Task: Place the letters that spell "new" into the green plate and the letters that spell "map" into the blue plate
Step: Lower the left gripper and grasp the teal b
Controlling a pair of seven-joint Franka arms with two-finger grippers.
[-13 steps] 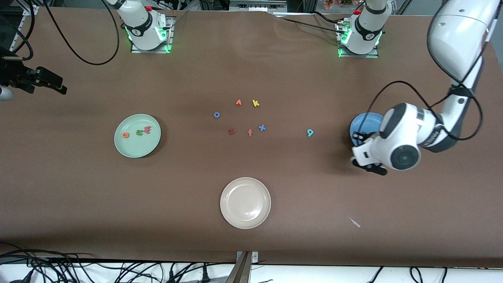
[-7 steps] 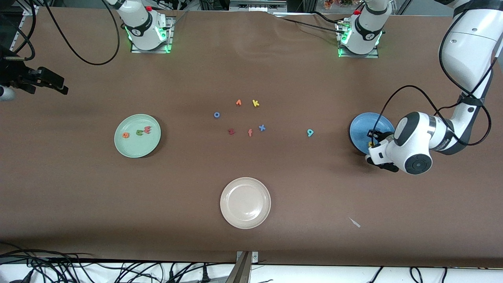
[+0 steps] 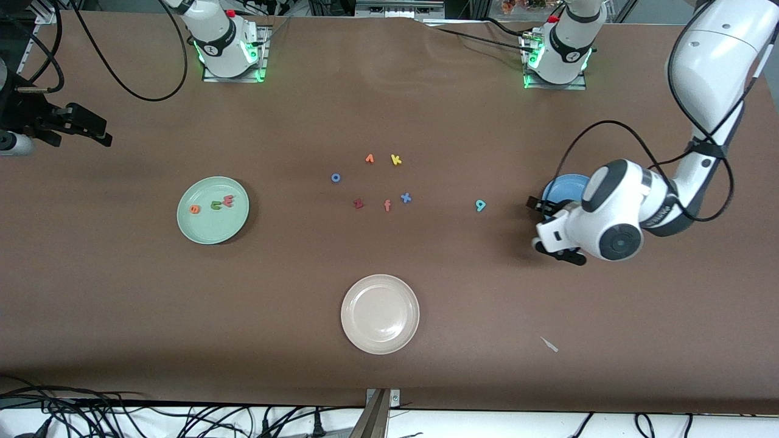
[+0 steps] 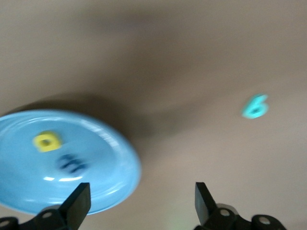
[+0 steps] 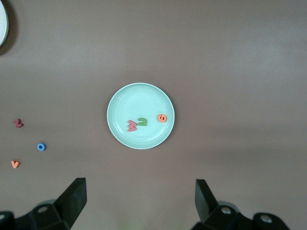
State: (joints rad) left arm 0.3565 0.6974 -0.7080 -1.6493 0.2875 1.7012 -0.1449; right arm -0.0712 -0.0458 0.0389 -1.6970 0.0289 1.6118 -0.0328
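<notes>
The green plate [image 3: 212,226] holds the orange e [image 3: 195,209], green n [image 3: 216,205] and salmon w [image 3: 228,200]; the right wrist view shows the same plate [image 5: 140,98]. The left arm covers much of the blue plate [image 3: 566,185]. In the left wrist view the blue plate [image 4: 103,165] holds the yellow letter [image 4: 47,142] and the periwinkle m [image 4: 71,164]. A teal letter [image 3: 480,205] [image 4: 254,106] lies on the table between the blue plate and the loose letters. My left gripper [image 3: 551,231] [image 4: 142,206] hangs open and empty over the blue plate's rim. My right gripper [image 3: 91,129] [image 5: 140,201] waits open and empty, high at the right arm's end.
A beige plate [image 3: 380,314] sits nearest the front camera. Mid-table lie loose letters: an orange one [image 3: 369,159], yellow k [image 3: 396,160], blue o [image 3: 335,177], dark red z [image 3: 358,204], salmon f [image 3: 387,205], blue x [image 3: 406,198]. A white scrap [image 3: 551,345] lies near the front edge.
My left gripper went from shut to open over the blue plate, leaving the yellow letter in it, then swung back toward the table's middle. The right arm barely moved.
</notes>
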